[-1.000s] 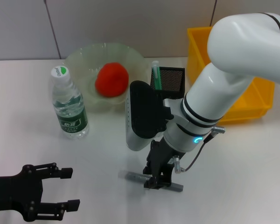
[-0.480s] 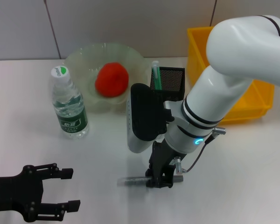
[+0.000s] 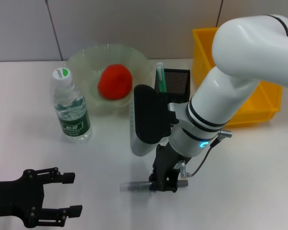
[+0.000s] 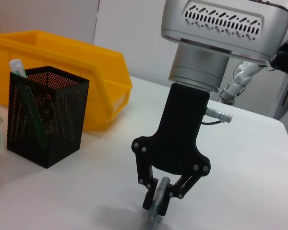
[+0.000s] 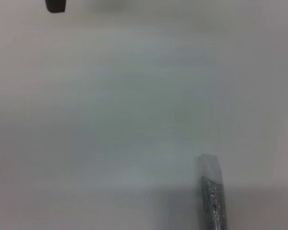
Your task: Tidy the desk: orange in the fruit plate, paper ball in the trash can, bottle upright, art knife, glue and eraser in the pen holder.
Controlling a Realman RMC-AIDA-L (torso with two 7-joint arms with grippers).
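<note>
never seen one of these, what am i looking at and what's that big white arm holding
This is a two-armed robot tidying a white desk. One picture comes from a camera on its head, the other two from cameras on its wrists.

The big white arm is its right one. Its black right pincer is shut on a slim grey art knife, low over the desk. The left pincer waits open near the front edge.

On the desk, the orange sits in a pale green fruit plate, a water bottle stands upright, and a black mesh pen holder stands beside a yellow trash can.
</note>
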